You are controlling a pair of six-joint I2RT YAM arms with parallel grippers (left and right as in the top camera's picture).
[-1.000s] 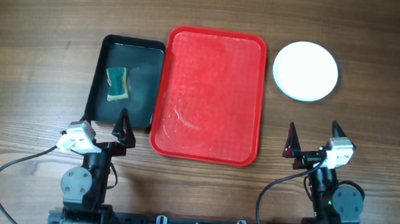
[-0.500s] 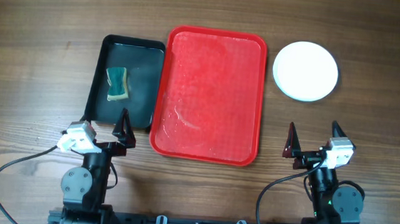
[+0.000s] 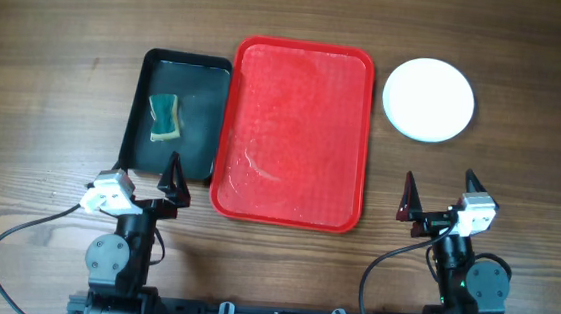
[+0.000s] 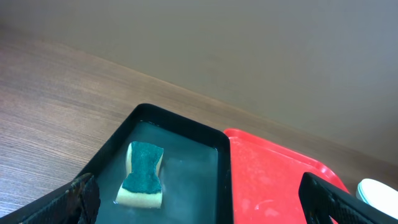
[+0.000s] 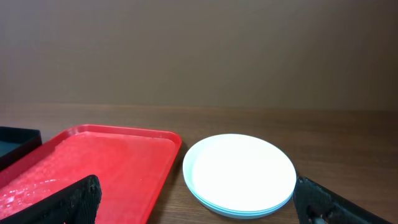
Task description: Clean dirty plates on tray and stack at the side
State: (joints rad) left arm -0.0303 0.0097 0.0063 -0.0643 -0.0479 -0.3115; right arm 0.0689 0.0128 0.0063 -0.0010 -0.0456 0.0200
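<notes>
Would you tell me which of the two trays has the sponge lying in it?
The smaller black tray: the green sponge lies in it. The larger red tray beside it holds no sponge or plate.

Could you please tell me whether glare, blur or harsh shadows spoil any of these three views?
Overhead: even light, everything sharp; the large red rectangular plastic tray shows a pale sheen, and the round white plate is nearly washed out. Left wrist: the left tool's fingers are soft-edged, the green sponge clearer. Right wrist: the stacked round plates glare on top, casting only a faint shadow.
</notes>
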